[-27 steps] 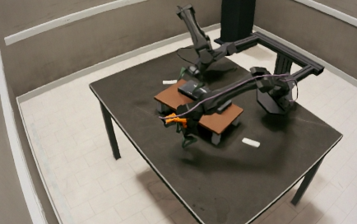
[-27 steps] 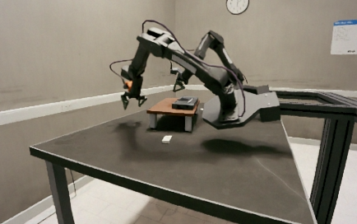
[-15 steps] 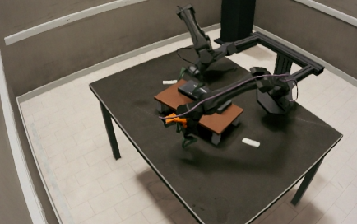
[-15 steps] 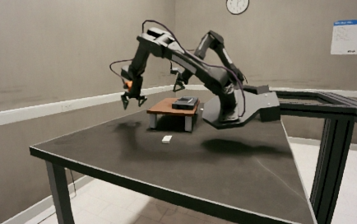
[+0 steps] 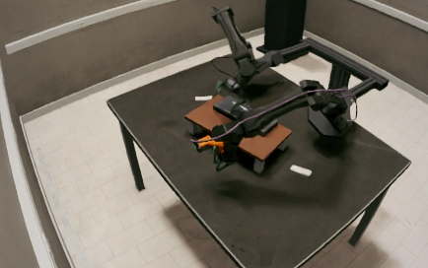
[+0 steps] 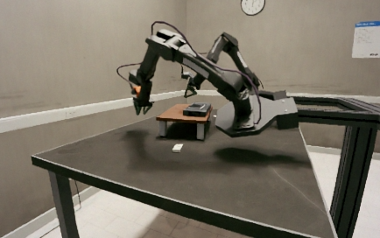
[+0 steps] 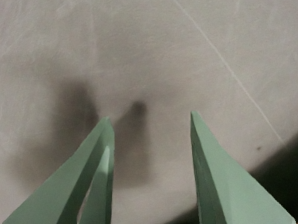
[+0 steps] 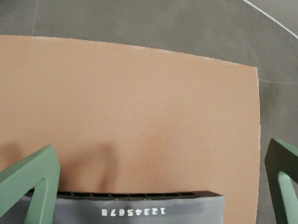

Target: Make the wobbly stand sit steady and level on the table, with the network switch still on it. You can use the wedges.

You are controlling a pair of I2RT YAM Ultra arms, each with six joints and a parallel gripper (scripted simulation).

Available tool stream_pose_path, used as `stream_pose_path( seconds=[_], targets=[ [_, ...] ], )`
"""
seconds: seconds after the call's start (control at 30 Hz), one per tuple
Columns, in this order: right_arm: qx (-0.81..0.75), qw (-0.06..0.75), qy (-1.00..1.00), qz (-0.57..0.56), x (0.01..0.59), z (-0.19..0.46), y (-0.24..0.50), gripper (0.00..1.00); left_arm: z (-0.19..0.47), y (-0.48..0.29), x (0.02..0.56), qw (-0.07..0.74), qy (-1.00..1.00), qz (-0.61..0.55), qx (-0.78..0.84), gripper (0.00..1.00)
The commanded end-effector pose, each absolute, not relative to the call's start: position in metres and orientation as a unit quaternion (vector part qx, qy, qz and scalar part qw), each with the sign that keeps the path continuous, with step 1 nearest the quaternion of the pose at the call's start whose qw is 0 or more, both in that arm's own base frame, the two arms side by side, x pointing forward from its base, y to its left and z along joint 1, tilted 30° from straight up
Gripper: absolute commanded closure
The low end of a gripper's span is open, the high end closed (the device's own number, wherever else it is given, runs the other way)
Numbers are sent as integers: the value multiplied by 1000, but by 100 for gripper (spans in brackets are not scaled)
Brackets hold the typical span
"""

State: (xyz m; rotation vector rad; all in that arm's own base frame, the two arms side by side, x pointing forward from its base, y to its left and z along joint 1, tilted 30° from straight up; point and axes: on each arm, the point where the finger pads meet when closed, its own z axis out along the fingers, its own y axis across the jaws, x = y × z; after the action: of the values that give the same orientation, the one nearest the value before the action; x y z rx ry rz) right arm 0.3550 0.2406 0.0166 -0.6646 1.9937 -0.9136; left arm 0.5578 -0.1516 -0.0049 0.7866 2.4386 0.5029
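The stand (image 5: 266, 143) (image 6: 172, 115) (image 8: 125, 75), a brown board on short grey legs, sits mid-table. The black network switch (image 5: 231, 104) (image 6: 197, 108) (image 8: 125, 210) lies on its far end. One white wedge (image 5: 301, 170) (image 6: 177, 148) lies on the table in front of the stand. Another white wedge (image 5: 203, 98) lies behind it. My left gripper (image 5: 222, 163) (image 6: 143, 107) (image 7: 150, 121) hangs above bare table beside the stand's end, its fingers partly closed and empty. My right gripper (image 5: 229, 88) (image 6: 190, 93) (image 8: 162, 155) is wide open just above the switch.
The dark table (image 5: 296, 212) (image 6: 219, 184) (image 7: 150, 50) ends close to the left gripper's side. A black frame (image 5: 345, 59) (image 6: 350, 109) and the arm bases stand at the far edge.
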Motion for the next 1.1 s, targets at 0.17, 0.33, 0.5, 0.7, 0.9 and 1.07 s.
stream_pose_path(
  seconds=[0.17,0.33,0.5,0.7,0.9,1.07],
  targets=[
    [-259,425,791,-357,355,25,248,0,10,-166,561,281,896,179,296,57],
    [-234,438,803,-330,371,41,251,0,11,-140,556,273,910,186,251,57],
    [-226,426,822,-302,377,44,234,0,19,-128,548,288,927,165,174,57],
    [-182,437,851,-228,403,77,214,0,29,-83,524,293,946,140,10,57],
    [-158,447,860,-191,416,100,199,0,31,-65,505,293,945,125,-68,57],
    [-118,471,866,-123,433,145,167,0,37,-18,469,292,926,107,-213,57]
  ],
)
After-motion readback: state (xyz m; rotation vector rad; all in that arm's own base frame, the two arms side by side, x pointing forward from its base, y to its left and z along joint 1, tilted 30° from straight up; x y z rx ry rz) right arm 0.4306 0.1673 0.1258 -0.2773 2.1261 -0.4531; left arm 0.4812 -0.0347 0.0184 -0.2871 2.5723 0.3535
